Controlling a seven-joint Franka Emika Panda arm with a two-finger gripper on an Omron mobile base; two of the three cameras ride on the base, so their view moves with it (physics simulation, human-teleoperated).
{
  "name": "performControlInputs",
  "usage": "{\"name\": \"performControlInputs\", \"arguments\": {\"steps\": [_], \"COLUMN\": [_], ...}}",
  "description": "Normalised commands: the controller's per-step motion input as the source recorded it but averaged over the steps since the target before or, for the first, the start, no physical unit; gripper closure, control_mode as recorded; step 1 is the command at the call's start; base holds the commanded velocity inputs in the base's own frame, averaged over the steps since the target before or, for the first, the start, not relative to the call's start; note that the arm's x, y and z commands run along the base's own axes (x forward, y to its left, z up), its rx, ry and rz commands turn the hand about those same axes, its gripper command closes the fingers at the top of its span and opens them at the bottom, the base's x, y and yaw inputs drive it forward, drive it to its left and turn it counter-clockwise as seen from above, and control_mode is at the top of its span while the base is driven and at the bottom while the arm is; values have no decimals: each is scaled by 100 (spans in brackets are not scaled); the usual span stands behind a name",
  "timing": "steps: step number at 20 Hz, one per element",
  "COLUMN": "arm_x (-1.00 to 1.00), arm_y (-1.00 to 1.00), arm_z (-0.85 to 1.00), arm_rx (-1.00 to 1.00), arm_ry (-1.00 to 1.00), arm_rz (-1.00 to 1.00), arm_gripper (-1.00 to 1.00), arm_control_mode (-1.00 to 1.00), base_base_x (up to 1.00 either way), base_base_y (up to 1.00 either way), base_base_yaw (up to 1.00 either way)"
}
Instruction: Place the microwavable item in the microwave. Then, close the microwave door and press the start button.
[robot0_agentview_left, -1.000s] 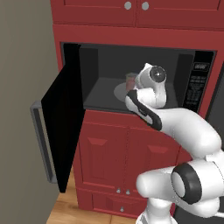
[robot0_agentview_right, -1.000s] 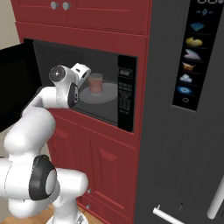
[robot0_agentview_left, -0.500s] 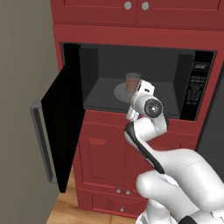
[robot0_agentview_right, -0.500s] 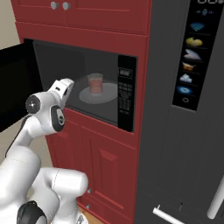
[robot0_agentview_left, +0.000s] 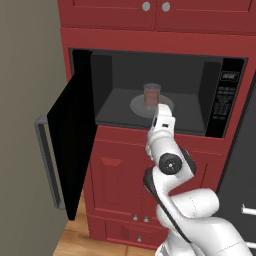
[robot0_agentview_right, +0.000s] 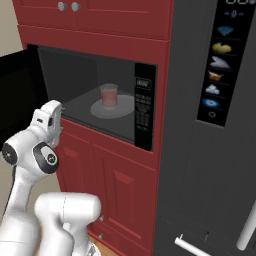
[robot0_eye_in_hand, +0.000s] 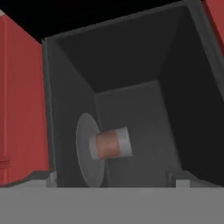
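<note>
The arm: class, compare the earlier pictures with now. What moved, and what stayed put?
The arm pulled back out of the microwave to just in front of its opening. The cup stayed upright on the glass plate, and the door stayed wide open.

The left base view looks from behind and left of the arm, facing the microwave (robot0_agentview_left: 160, 95) nearly square-on, with its open microwave door (robot0_agentview_left: 72, 145) swung toward the camera. The right base view looks from behind and right, angled across the same microwave (robot0_agentview_right: 100, 100) toward its key panel (robot0_agentview_right: 144, 112). The hand view sits near the microwave's mouth, rolled sideways (the turntable (robot0_eye_in_hand: 85, 151) appears upright), looking straight into the cavity. All three share the interior and turntable.
</note>
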Motion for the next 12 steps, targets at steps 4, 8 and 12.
{"name": "performControlInputs", "arguments": {"steps": [4, 8, 12], "arm_x": [-100, -100, -100], "arm_y": [34, 45, 11], "arm_z": [12, 0, 0], "arm_rx": [-15, -7, -2], "arm_ry": [-23, -7, -15], "arm_rz": [0, 0, 0], "arm_gripper": [-100, -100, -100], "arm_control_mode": [-100, -100, -100], "base_base_x": [0, 0, 0], "base_base_y": [0, 0, 0], "base_base_yaw": [0, 0, 0]}}
